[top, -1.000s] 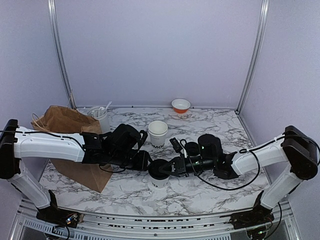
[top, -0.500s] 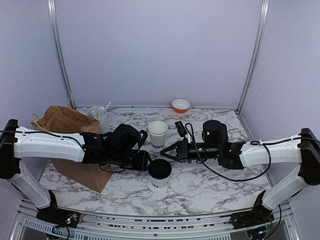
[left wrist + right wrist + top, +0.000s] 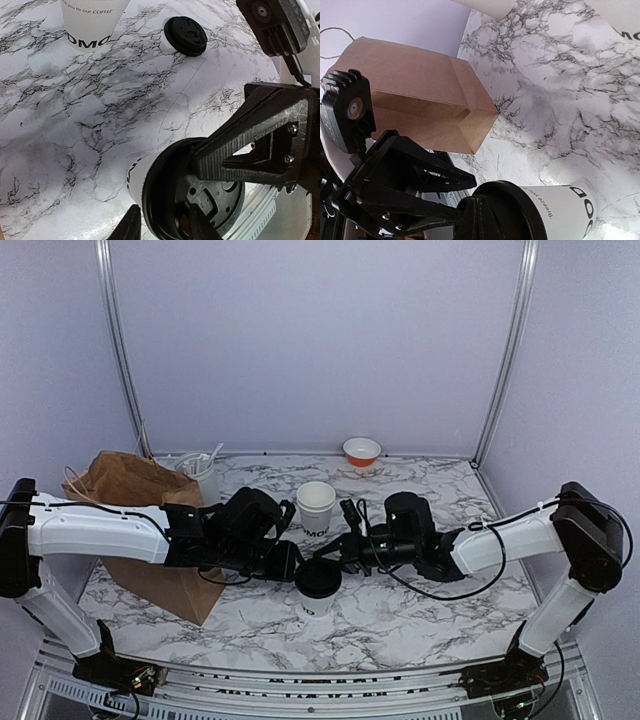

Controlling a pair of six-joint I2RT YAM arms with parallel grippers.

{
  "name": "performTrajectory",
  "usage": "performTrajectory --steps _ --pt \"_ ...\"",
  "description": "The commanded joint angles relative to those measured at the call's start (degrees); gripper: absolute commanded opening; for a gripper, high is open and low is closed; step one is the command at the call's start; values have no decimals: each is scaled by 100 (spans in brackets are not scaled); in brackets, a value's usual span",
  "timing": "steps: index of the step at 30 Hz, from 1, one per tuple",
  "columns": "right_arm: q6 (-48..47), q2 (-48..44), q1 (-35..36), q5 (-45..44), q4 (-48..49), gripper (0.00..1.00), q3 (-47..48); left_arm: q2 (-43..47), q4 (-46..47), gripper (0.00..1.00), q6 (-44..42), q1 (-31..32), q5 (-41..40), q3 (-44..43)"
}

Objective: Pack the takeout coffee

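Note:
A white paper cup with a black lid (image 3: 318, 585) stands at the table's front middle; it also shows in the left wrist view (image 3: 150, 185) and the right wrist view (image 3: 560, 210). My left gripper (image 3: 295, 565) is shut on this cup from its left side, fingers (image 3: 131, 225) at its wall. My right gripper (image 3: 328, 560) looks shut, and its tip (image 3: 210, 150) rests on the lid (image 3: 520, 210). A second cup (image 3: 316, 505), open, with dark lettering (image 3: 92, 25), stands behind. A loose black lid (image 3: 186, 36) lies near it, hidden under my right arm in the top view.
A brown paper bag (image 3: 140, 490) lies at the left, also in the right wrist view (image 3: 415, 95). A grey-white canister of utensils (image 3: 203, 478) stands behind it. A small orange-and-white bowl (image 3: 361, 451) sits at the back wall. My right arm (image 3: 480, 545) stretches across the right half.
My right gripper lifted off the lidded cup and drew back to the right, then came back down onto the lid. The left arm and the cup have not moved.

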State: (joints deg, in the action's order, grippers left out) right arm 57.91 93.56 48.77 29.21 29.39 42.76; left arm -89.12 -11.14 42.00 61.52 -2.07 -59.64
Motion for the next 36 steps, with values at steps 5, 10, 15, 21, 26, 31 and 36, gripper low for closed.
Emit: performTrajectory --steps 5,10,15,21,26,31,36 --pt "-403 -623 -22 -195 -696 0 201 -42 -177 33 -67 16 -57 -74" --pt "-778 -1056 7 94 -716 0 279 -53 -176 33 -77 18 -58 -74" --pt "-919 -1140 183 217 -622 1 -63 -61 -177 33 -78 18 -49 -92" --pt "-512 -305 301 412 -233 0 -700 -82 -175 33 -60 18 -40 -100" --pt "-273 -318 286 321 -13 0 -871 -66 -177 33 -69 16 -49 -96" --pt "-741 -865 273 -33 -980 0 -356 -93 -182 33 -103 14 -5 -155" --pt "-1247 -1316 281 -597 -2005 0 289 -66 -222 33 -163 12 4 -269"
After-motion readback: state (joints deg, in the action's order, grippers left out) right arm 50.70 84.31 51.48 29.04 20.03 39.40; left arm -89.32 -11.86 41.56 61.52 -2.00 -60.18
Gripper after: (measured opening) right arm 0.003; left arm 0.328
